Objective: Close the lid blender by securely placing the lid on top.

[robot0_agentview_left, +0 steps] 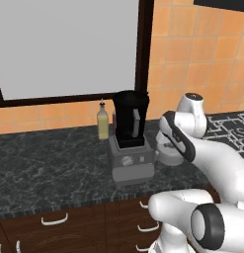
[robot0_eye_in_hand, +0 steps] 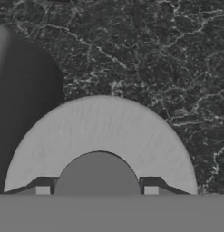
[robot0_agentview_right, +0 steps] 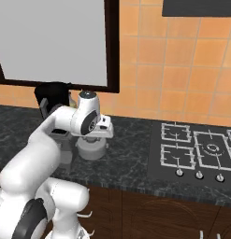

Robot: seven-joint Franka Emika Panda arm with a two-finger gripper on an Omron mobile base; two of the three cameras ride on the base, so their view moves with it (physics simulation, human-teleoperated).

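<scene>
Lid (robot0_eye_in_hand: 102, 131): it lies flat on the dark counter (robot0_agentview_left: 49, 163), just beside the blender (robot0_agentview_left: 129, 143) and further from the counter's left edge, partly hidden under your wrist in both base views.
Gripper (robot0_eye_in_hand: 97, 190): you are right over the lid, with a finger tip on either side of the raised knob (robot0_eye_in_hand: 97, 174).
Jaws: spread either side of the knob; whether the pads touch it, you cannot tell.
Step in hand: I judge you are taking hold of the lid by its knob.
How to do it well: keep centred on the knob, close squarely, then lift straight up so the disc stays level.
Destination: the tall black jar (robot0_agentview_left: 130, 117) stands open-topped; you must clear its rim.
Watch for: the yellowish bottle (robot0_agentview_left: 102, 123) next to the jar.
</scene>
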